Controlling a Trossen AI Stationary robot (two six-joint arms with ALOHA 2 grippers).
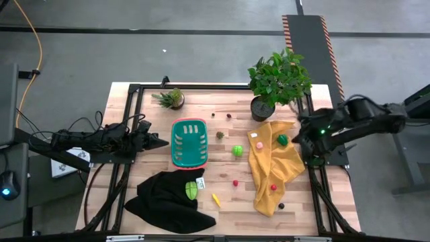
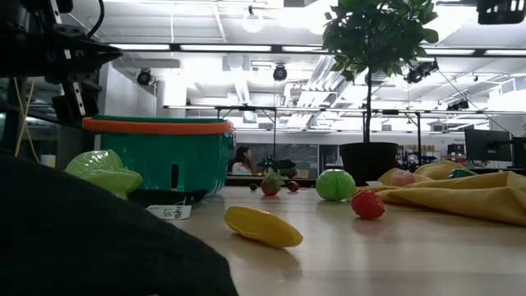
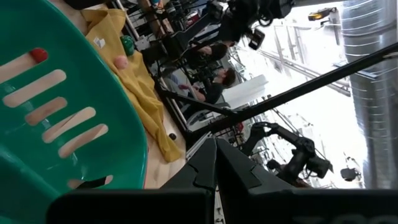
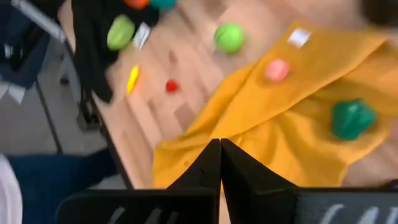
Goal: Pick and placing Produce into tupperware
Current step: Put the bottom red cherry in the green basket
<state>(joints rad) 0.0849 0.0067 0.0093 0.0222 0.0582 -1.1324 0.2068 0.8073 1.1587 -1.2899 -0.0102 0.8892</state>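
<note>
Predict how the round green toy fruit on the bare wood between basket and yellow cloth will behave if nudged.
The green fruit looks ball-shaped, so it would probably roll. It appears to be small, smooth plastic, likely light and slippery to pinch.

teal basket [image 1: 189, 142] w/ red-pink rim, yellow cloth [image 1: 272, 176]

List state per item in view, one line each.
teal basket: upright, empty
left tool: shut, holding nothing, beside basket
right tool: shut, holding nothing, at yellow cloth's edge
yellow cloth: crumpled, toys on it
black cloth: bunched
big plant: upright
</note>
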